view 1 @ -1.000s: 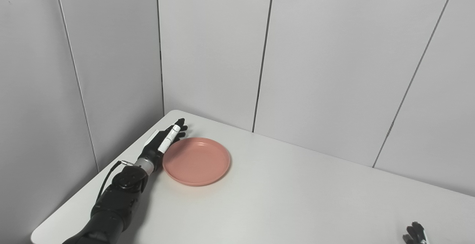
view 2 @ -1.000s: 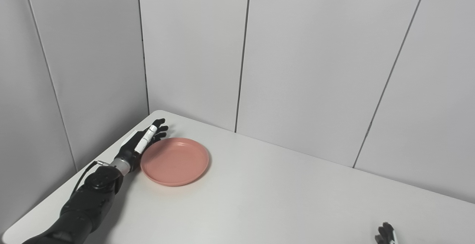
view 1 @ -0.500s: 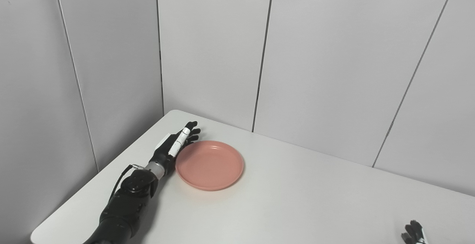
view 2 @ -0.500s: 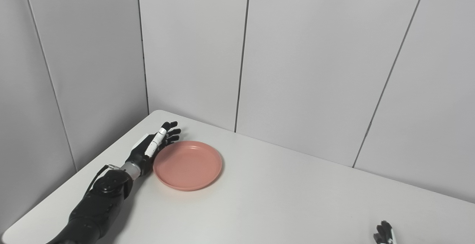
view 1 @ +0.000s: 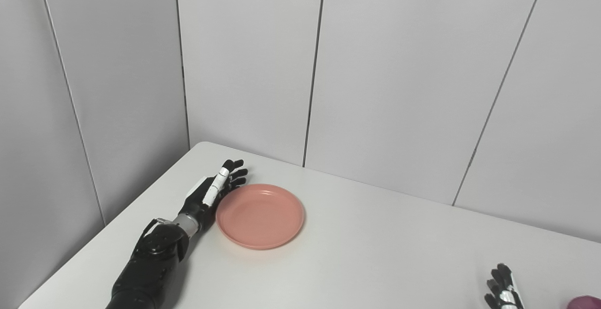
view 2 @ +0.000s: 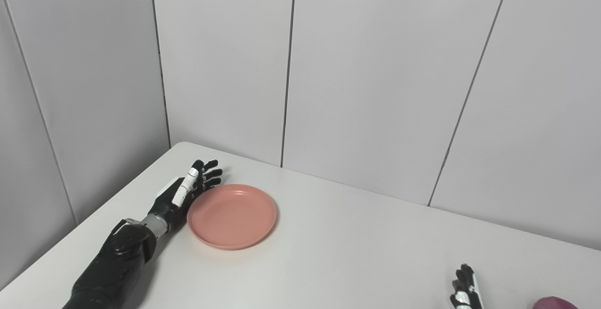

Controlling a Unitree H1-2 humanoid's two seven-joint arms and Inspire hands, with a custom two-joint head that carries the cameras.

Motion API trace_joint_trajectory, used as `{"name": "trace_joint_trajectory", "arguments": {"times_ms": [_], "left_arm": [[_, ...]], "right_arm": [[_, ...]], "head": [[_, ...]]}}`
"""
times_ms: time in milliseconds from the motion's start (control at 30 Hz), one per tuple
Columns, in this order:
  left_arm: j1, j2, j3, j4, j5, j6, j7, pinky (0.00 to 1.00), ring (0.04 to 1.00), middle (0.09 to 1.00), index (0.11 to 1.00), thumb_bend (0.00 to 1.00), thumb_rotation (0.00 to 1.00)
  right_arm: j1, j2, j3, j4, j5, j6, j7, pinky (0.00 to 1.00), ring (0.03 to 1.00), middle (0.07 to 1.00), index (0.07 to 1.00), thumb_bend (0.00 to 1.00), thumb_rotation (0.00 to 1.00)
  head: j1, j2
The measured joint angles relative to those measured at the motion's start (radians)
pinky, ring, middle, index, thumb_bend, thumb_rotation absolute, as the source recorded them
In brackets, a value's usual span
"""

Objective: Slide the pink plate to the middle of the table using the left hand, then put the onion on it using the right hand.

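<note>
Currently mid-slide: left hand (view 1: pixel 211 195), fingers spread flat, edge against pink plate (view 1: pixel 259 215) near table's (view 1: pixel 366 262) far-left corner. Next: push rightward toward centre. Right hand (view 2: pixel 465 292) spread, beside onion (view 2: pixel 554 303) on the right.

white table (view 1: pixel 375 262), grey wall panels (view 1: pixel 399 79)

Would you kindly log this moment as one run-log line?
left hand: open, against pink plate rim | right hand: open, idle | onion: on table, untouched
</note>
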Motion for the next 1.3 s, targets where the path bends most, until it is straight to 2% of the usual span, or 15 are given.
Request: {"name": "trace_joint_trajectory", "arguments": {"times_ms": [200,500,667,867,1100,1167,1300], "left_arm": [[0.004,-0.011,-0.018,-0.015,0.001,-0.001,-0.005,0.91,0.91,0.911,0.906,0.79,1.0],[0.054,-0.054,-0.044,-0.117,0.001,0.017,-0.007,0.93,0.919,0.921,0.918,0.78,1.0],[0.055,-0.062,-0.05,-0.127,-0.004,0.031,-0.023,0.94,0.93,0.933,0.926,0.79,1.0],[0.079,-0.086,-0.066,-0.178,-0.004,0.043,-0.034,0.95,0.934,0.937,0.927,0.82,1.0],[0.112,-0.111,-0.073,-0.232,-0.005,0.056,-0.049,0.97,0.943,0.947,0.936,0.83,1.0],[0.119,-0.116,-0.074,-0.25,-0.005,0.067,-0.049,0.96,0.941,0.945,0.935,0.84,1.0],[0.132,-0.123,-0.077,-0.282,-0.004,0.088,-0.046,0.95,0.944,0.951,0.948,0.84,1.0]], "right_arm": [[0.0,0.003,0.004,0.033,-0.016,-0.012,-0.001,1.0,1.0,1.0,1.0,0.44,1.0],[-0.017,0.008,0.004,0.061,-0.029,-0.047,-0.011,1.0,0.998,1.0,1.0,0.52,1.0],[-0.025,0.017,0.007,0.068,-0.033,-0.049,-0.022,1.0,0.993,0.995,1.0,0.52,1.0],[-0.026,0.028,0.014,0.068,-0.05,-0.05,-0.038,1.0,0.999,0.999,1.0,0.57,1.0],[-0.031,0.045,0.02,0.07,-0.074,-0.05,-0.06,1.0,0.986,0.99,1.0,0.57,0.99],[-0.032,0.048,0.023,0.071,-0.074,-0.05,-0.06,1.0,0.987,0.989,1.0,0.59,0.97],[-0.037,0.055,0.025,0.076,-0.076,-0.05,-0.068,1.0,0.99,0.987,1.0,0.6,0.99]], "head": [[-0.045,0.023],[-0.117,0.063],[-0.143,0.077],[-0.199,0.104],[-0.23,0.114],[-0.27,0.124],[-0.296,0.132]]}}
